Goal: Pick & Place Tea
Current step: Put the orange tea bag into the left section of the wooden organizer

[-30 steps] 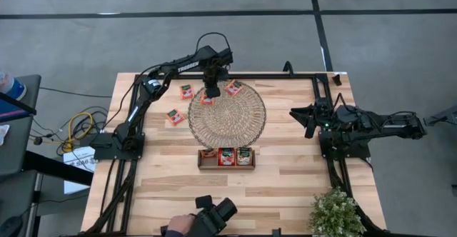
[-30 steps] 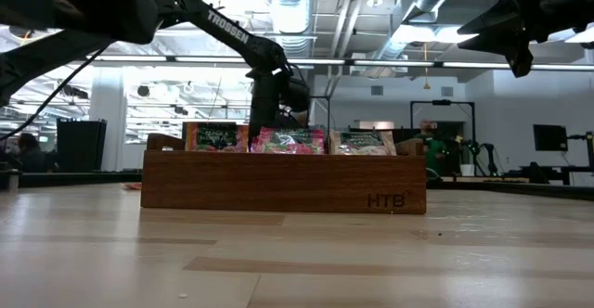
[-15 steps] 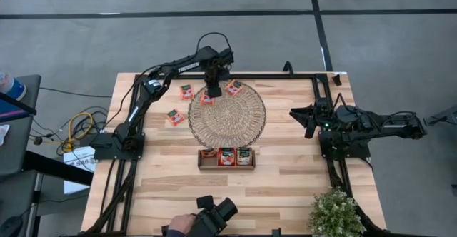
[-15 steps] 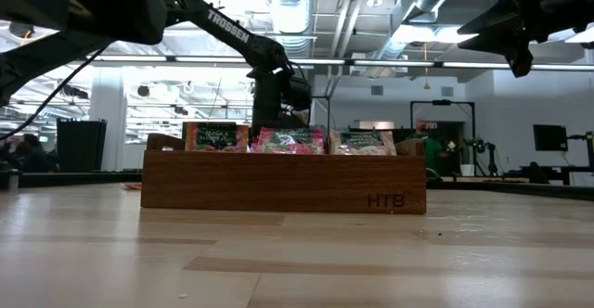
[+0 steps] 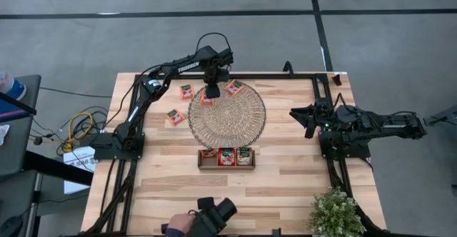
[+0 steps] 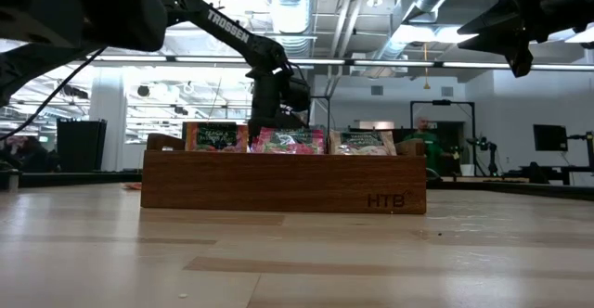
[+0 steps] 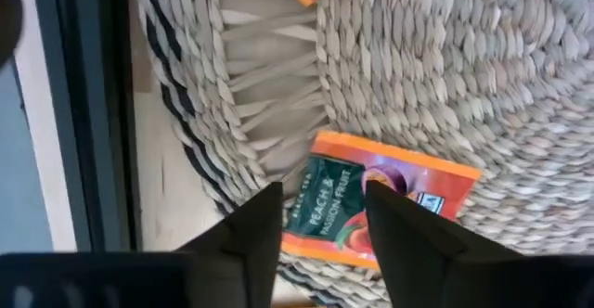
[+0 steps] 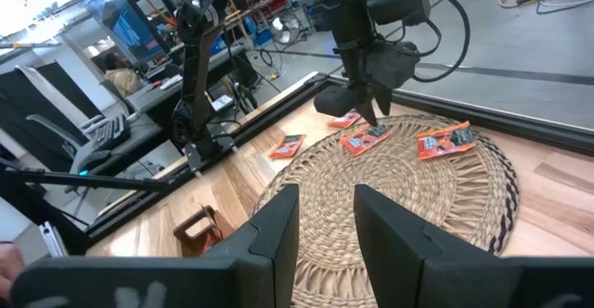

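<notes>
Red-orange tea sachets lie about a round woven mat (image 5: 227, 114): one on its far left part (image 5: 207, 99), one at its far edge (image 5: 233, 88), two on the table left of it (image 5: 187, 91) (image 5: 175, 117). More stand in the wooden tray (image 5: 202, 158) near the mat. My left gripper (image 7: 325, 211) points down over the far-left sachet (image 7: 422, 187), open, one finger on either side of its dark end. That sachet lies flat on the mat's rim. My right gripper (image 8: 325, 224) waits open at the table's right side, with nothing between its fingers. My left gripper stands over the sachet's dark-printed end (image 7: 320, 217) from above, fingers apart. Whether the fingertips (image 7: 263, 217) touch the sachet cannot be told. The sachet lies flat on the mat.
A black frame rail (image 5: 271, 74) runs along the table's far edge just behind my left gripper. A potted plant (image 5: 334, 212) stands at the near right corner. A person's hand with a camera (image 5: 207, 219) is at the near edge.
</notes>
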Robot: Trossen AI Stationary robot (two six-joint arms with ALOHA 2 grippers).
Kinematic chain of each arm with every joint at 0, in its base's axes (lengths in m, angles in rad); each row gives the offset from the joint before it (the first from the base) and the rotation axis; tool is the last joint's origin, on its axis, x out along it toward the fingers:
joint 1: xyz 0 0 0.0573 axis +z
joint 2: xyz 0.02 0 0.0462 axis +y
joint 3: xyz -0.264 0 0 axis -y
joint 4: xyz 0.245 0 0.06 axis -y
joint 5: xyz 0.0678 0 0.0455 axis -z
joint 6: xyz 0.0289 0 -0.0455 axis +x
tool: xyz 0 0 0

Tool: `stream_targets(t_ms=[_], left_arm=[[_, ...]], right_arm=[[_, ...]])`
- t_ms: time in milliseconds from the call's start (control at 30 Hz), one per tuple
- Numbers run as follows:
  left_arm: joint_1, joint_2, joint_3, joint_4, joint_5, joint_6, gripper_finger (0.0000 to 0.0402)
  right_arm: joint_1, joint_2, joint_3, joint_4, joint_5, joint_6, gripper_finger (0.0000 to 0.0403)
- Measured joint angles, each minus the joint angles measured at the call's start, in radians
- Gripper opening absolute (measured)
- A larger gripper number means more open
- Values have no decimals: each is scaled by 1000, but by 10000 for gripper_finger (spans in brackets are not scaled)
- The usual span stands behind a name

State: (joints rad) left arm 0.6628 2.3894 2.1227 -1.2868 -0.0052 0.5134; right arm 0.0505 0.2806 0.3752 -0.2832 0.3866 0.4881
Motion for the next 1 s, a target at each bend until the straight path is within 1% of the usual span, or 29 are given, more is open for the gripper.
stream_targets(t_ms=[67,167,567,733,1000], left_arm=[[0,0,0,4,3,5,162],[4,0,0,2,7,26,172],[32,0,0,-10,9,46,174],[33,0,-34,-11,24,41,174],[31,0,-92,72,25,58,174]], right_arm=[[0,0,0,0,2,0,98],[0,0,0,0,2,0,98],[0,0,0,0,1,-1,98],[0,0,0,0,1,-2,98],[0,0,0,0,3,-2,98]])
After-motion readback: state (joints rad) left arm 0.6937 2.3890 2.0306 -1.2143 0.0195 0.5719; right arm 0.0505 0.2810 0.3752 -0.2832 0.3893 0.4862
